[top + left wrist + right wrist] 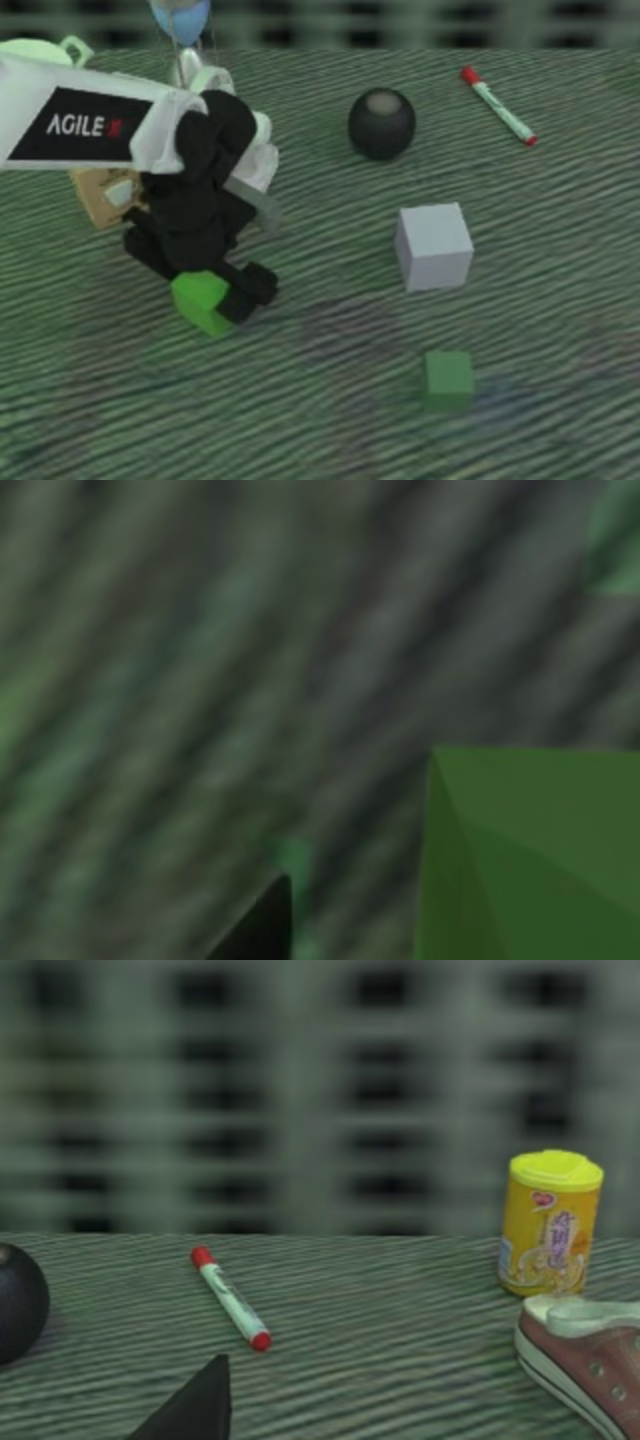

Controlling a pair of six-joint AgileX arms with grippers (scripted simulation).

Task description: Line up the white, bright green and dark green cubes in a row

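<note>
The white AgileX left arm (80, 120) is nearest the overhead camera, reaching in from the top view's left. Its black left claw (215, 290) is down at the bright green cube (200, 300), fingers on either side of it and clenched on the cube; the left wrist view shows the cube's green faces close up beside one dark fingertip (260, 930). Under the arm, a tan cardboard box (100, 195) is partly hidden. On the striped green surface (330, 430), the dark green cube (447, 378) sits toward the near edge, well apart from the bright green one. The white cube (433, 246) stands farther back, close behind the dark green. Beyond lie a black ball (381, 122) and a red-capped marker (498, 104). The right claw is out of the top view, its state unclear; its wrist view also shows a yellow canister (549, 1222) and a sneaker (585, 1355).
</note>
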